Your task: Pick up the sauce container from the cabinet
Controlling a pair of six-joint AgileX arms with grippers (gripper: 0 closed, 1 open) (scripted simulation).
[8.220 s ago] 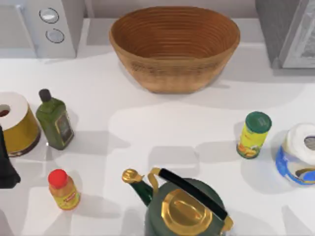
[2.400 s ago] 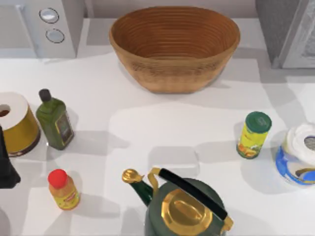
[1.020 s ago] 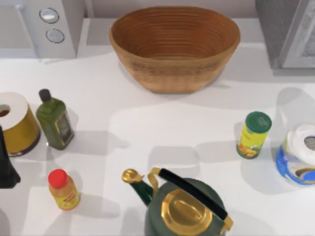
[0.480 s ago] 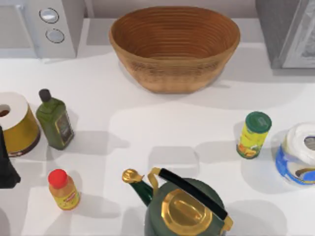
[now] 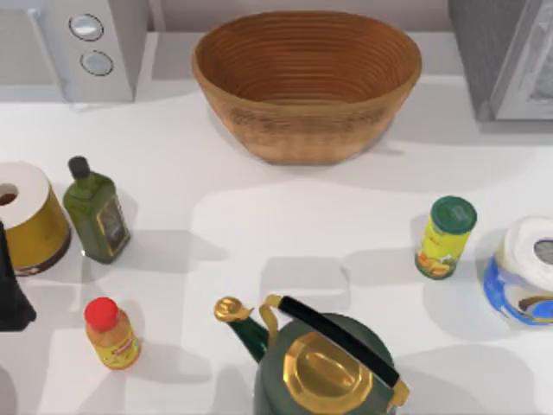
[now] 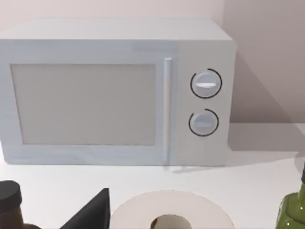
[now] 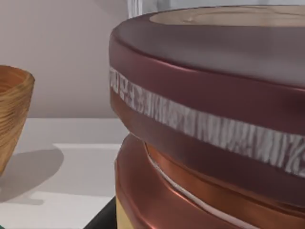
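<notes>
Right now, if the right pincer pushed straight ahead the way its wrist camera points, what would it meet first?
The sauce container: its dark-maroon lid and brown band sit very close in front of the right wrist camera. The wicker basket lies off to one side, farther back. Depth is hard to judge.

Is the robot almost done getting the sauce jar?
It looks close. In the right wrist view the sauce container sits right against the camera, its dark-maroon lid huge, the basket behind. The pictures cannot settle whether it is gripped or lifted. The left arm waits facing the microwave.
</notes>
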